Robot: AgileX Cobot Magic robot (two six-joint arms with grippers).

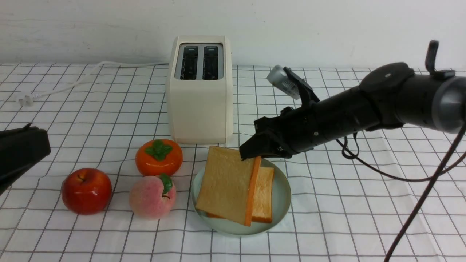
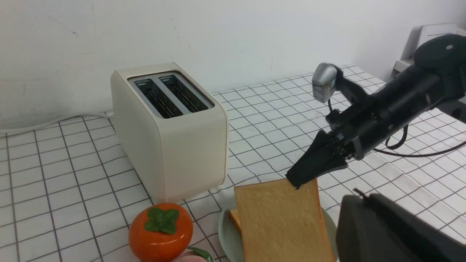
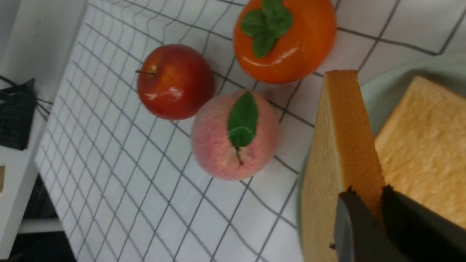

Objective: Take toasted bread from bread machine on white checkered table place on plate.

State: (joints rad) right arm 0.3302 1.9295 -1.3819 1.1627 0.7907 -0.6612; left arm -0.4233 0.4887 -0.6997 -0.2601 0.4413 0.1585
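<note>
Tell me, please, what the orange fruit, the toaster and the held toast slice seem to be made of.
The orange fruit: likely glazed plastic or ceramic; sharp glossy highlights.
The bread machine: cream plastic shell probably, satin, soft sheen.
The held toasted bread: perhaps foam replica; fine pores, flat orange crust, matte.

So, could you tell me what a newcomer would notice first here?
The right gripper pinches a tilted toast slice over the plate, where a second slice lies flat. Behind stands the toaster, both slots empty; left of the plate sit a persimmon, a peach and an apple.
</note>
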